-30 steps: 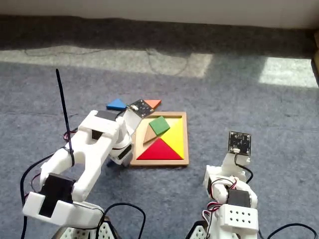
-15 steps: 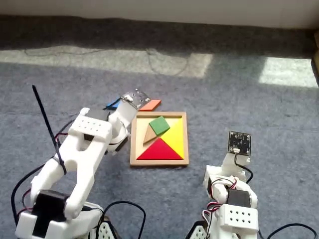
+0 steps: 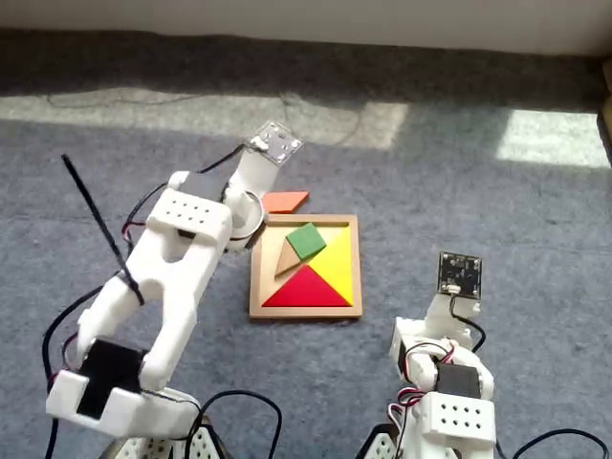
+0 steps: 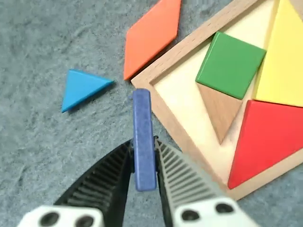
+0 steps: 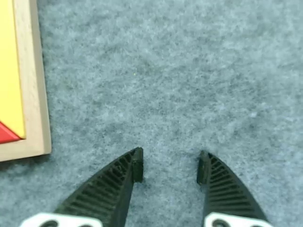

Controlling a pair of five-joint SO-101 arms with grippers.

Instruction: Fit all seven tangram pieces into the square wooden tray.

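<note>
Left gripper (image 4: 143,143) clamps the dark blue piece (image 4: 141,111) on edge, with the wooden tray (image 4: 163,113) corner just past its tips. Right gripper (image 5: 169,166) hangs spread wide above carpet (image 5: 189,71), the tray's edge beside it.

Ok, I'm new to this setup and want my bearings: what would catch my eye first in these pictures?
The left arm's jaws are shut on a dark blue tangram piece held on edge by a corner of the square wooden tray. Inside lie a red triangle, a yellow triangle, a green square and a bare-wood triangle; an orange parallelogram and a light blue triangle lie on the grey carpet beside it.
</note>
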